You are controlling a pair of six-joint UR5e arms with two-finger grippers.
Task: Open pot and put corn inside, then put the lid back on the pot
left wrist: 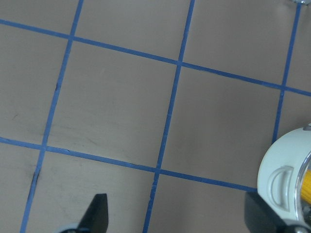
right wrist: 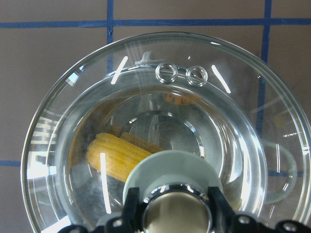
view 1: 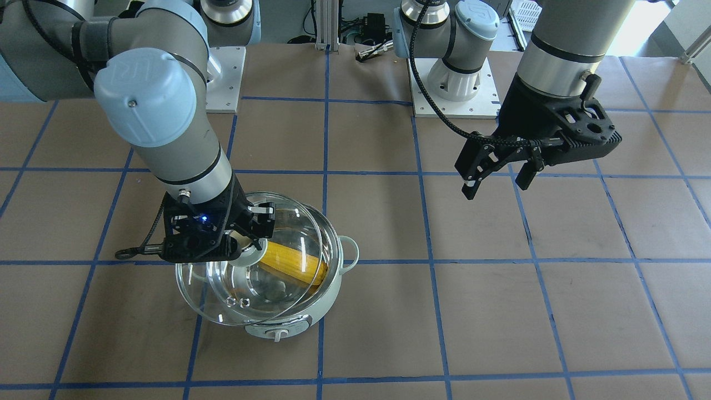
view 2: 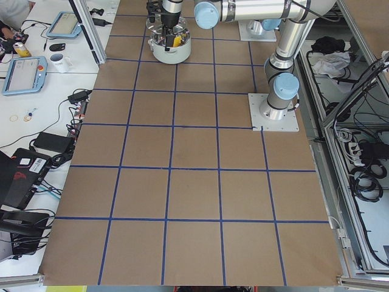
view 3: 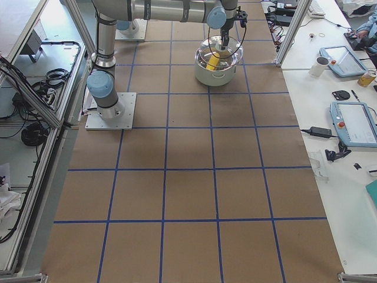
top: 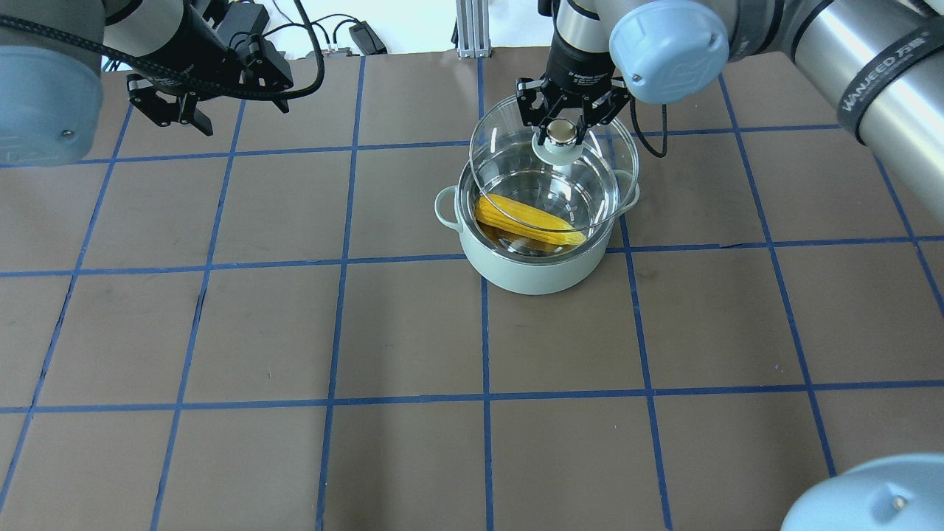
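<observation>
The mint-green pot stands on the table, and the yellow corn lies inside it. My right gripper is shut on the knob of the clear glass lid. It holds the lid tilted over the pot's mouth, shifted toward the far side. The right wrist view looks down through the lid onto the corn. In the front view the lid overhangs the pot's control panel. My left gripper is open and empty, far to the left of the pot.
The brown table has a blue tape grid. The arms' white base plates sit at the robot's side. The left wrist view shows the pot's side and loop handle at its right edge. Side benches hold tablets and a mug.
</observation>
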